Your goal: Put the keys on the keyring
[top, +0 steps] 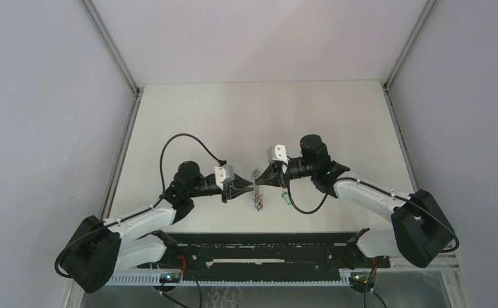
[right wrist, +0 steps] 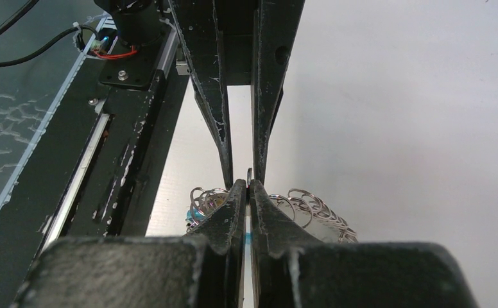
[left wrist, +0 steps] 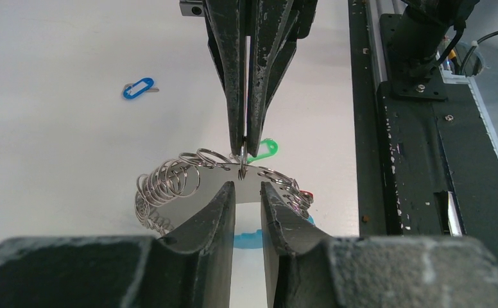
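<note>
The keyring (top: 257, 197), a grey metal hoop fringed with silver links (left wrist: 169, 183), hangs well above the table's middle between both grippers. My right gripper (right wrist: 248, 186) is shut on one small link at the hoop's top edge, and the left wrist view shows it coming down from above (left wrist: 243, 153). Facing it, my left gripper (left wrist: 248, 187) has its jaws a narrow gap apart, straddling that link without pinching it. On the table lie a green-tagged key (left wrist: 266, 149) to the right of the hoop and a blue-tagged key (left wrist: 137, 88) farther off. A red tag (left wrist: 306, 194) hangs among the links.
A black rail (top: 259, 247) runs along the table's near edge, close beside both grippers (left wrist: 413, 160). A black cable (top: 176, 144) loops above the left arm. Grey walls enclose the table on three sides.
</note>
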